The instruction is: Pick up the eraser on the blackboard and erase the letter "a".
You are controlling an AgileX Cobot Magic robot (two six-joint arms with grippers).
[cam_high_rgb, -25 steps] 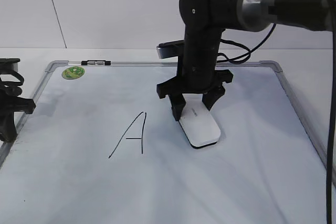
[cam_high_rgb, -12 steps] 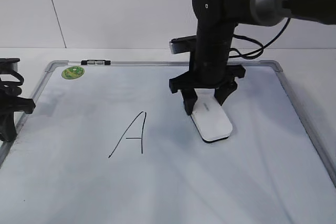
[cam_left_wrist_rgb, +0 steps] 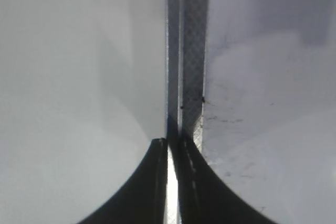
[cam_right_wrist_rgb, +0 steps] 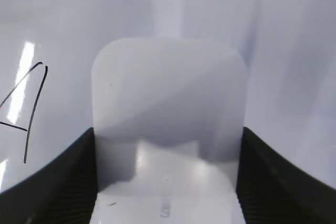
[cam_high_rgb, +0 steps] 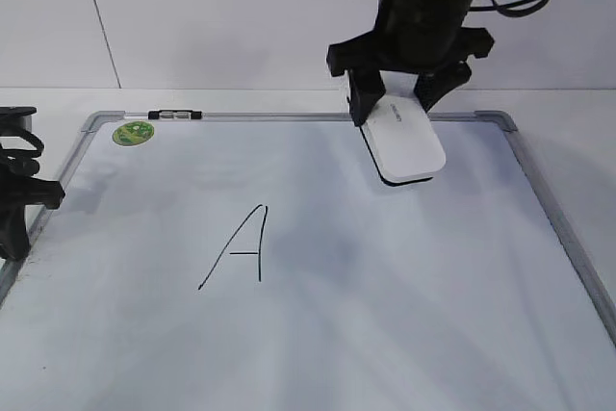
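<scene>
Right gripper (cam_high_rgb: 402, 95), upper centre-right of frame, jaws clamped on the sides of the eraser (cam_high_rgb: 409, 141), held tilted above the blackboard (cam_high_rgb: 539, 199). Capital "A" (cam_high_rgb: 241, 247) at lower left. Left gripper (cam_left_wrist_rgb: 172, 182) at the left frame edge, fingers nearly together, empty.
</scene>
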